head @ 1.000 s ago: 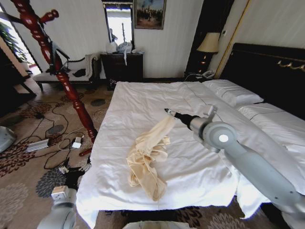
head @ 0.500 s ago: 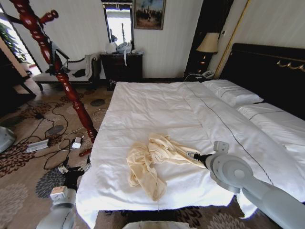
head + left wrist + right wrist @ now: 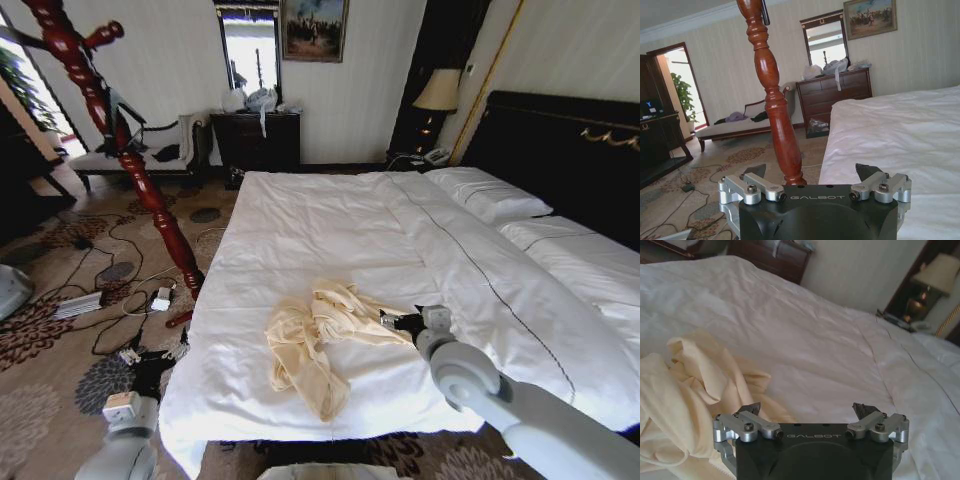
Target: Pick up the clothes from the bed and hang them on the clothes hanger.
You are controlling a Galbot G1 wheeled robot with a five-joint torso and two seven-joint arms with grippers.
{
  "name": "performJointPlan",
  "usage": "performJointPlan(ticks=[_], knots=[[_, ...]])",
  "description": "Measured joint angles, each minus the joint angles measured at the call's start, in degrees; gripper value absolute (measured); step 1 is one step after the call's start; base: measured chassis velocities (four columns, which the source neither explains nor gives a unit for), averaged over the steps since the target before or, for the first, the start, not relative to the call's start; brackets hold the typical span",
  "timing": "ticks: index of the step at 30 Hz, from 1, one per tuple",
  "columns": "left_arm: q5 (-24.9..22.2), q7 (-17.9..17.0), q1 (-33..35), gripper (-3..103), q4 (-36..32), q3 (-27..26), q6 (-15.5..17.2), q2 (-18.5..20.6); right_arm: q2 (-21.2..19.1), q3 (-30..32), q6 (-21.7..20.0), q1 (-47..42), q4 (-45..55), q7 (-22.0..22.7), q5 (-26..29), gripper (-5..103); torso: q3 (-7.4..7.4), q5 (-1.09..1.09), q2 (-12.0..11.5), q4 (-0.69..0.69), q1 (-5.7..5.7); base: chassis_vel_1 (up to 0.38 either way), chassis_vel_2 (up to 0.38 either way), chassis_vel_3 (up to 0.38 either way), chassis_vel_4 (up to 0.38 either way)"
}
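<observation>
Clothes (image 3: pixel 318 335) are lying crumpled on the bed (image 3: pixel 330 225), near the foot end on the white duvet, nothing lifted. A second ago the right gripper (image 3: pixel 387 321) was letting go of one end of the shirt up off the duvet; half a second ago the fabric was already back down in a heap, and now the gripper is sitting low at the heap's right edge with its fingers spread and nothing between them. In the right wrist view the cream fabric (image 3: pixel 690 390) is lying just ahead of and beside one open fingertip, duvet under the other. So that grasp is looking lost or given up, and I'd say the pick step is needing a redo; hanging hasn't begun. Right arm is reaching in from the bed's near right corner, forearm nearly level, pointing across the bed toward the shirt. Left gripper (image 3: pixel 810 172) is parked low beside the bed's left side, also open and empty, facing the clothes hanger (image 3: pixel 130 160) standing on the carpet, well apart from the shirt.
</observation>
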Motion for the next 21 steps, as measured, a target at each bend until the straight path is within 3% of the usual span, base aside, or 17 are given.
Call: performJointPlan(ticks=[2,5,7,9,12,16,21], knots=[[0.0,0.0,-0.2,100,0.2,-0.1,0.0,0.0,0.1,-3.3,1.6,0.7,-1.9,-2.3,-5.1,100,0.00,0.00,0.0,0.00,0.00,0.000,0.000,0.000,0.000],[0.0,0.0,-0.5,100,0.6,-0.1,0.0,0.0,0.3,-6.6,2.4,2.2,-3.3,-3.4,-7.2,100,0.00,0.00,0.0,0.00,0.00,0.000,0.000,0.000,0.000],[0.0,0.0,-1.0,100,1.1,0.0,0.0,-0.3,-0.1,-9.4,3.0,4.1,-5.0,-6.7,-9.1,100,0.00,0.01,0.0,0.02,0.01,0.000,0.000,0.000,0.000],[0.0,0.0,-1.4,100,1.4,0.1,0.0,-0.5,-1.0,-9.7,1.7,4.9,-5.4,-11.1,-8.6,100,0.00,-0.01,0.0,0.02,0.01,0.000,0.000,0.000,0.000],[0.0,0.0,-1.7,100,1.6,0.1,0.0,-0.7,-1.2,-9.5,-1.2,5.6,-5.5,-13.7,-6.9,100,0.00,-0.02,0.0,0.00,0.01,0.000,0.000,0.000,0.000],[-0.2,-0.1,-2.2,100,2.1,0.0,0.0,-0.8,0.4,-11.2,-3.3,7.2,-7.0,-14.1,-6.4,100,0.00,-0.01,0.0,0.00,0.01,0.000,0.000,0.000,0.000],[-0.5,-0.1,-2.7,100,2.8,-0.1,0.1,-0.5,4.6,-14.2,-5.0,7.8,-9.6,-10.4,-6.9,100,0.00,0.01,0.0,0.01,0.01,0.000,0.000,0.000,0.000]])
